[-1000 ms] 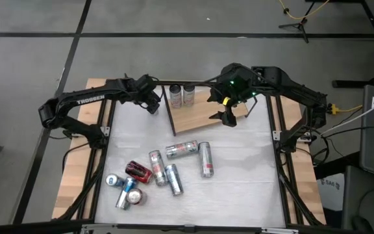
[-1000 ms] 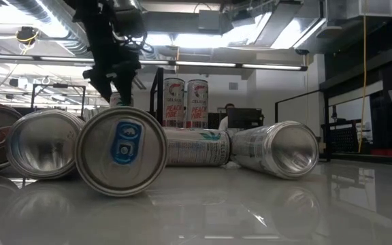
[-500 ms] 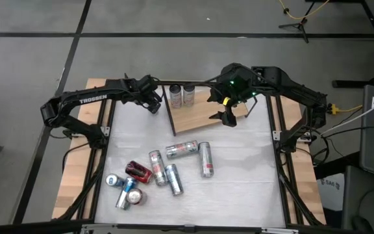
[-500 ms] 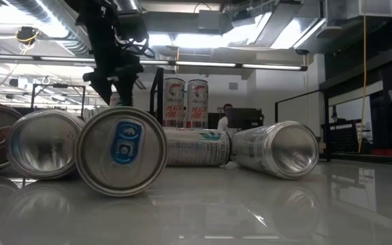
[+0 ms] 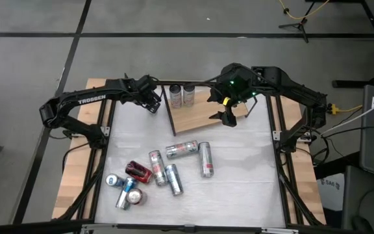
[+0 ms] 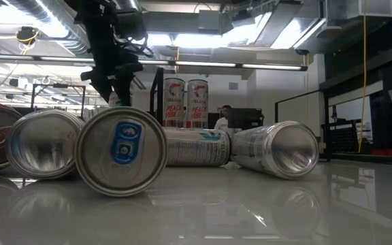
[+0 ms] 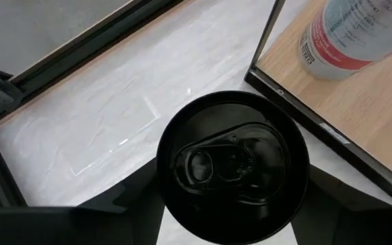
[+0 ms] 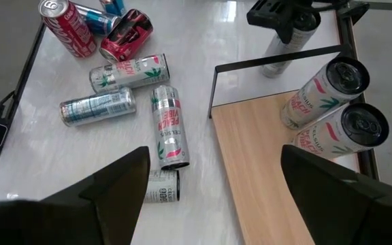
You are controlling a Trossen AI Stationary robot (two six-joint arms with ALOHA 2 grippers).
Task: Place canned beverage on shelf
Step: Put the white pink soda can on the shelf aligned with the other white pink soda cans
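Overhead, the white bench point(image 5: 239, 188) is seen as a glossy, faintly streaked rectangle ringed by a black frame. At its twelve o'clock edge the shelf point(image 5: 190, 118) is laid: a flat light-brown wooden board bounded by thin black wire. Two upright cans point(image 5: 182, 95) with white, pink-banded sides are stood side by side at the board's eleven o'clock corner.

A black-topped can point(image 7: 233, 167) is pinched in the left claw point(image 5: 152, 103), which is held just off the shelf's nine o'clock edge, over bare bench. In the left wrist view only the round dark lid and pull tab are shown; the can's body is hidden beneath it, and the claw's fingers are cut off at the picture's edge. The wire frame and one shelved can's base are seen close beside it.

The right claw point(image 5: 228, 117) is hung above the shelf's three o'clock half, its fingers point(image 8: 332, 180) spread wide with nothing between them.

Toward six to eight o'clock on the bench, a loose cluster of cans point(image 5: 151, 172) is laid, all but one on their sides: silver cylinders, two red cans point(image 5: 138, 171) and blue-topped ones. In the low view these are seen end-on, a blue-tabbed lid point(image 6: 121, 151) nearest, and much of the shelf is blocked by them.
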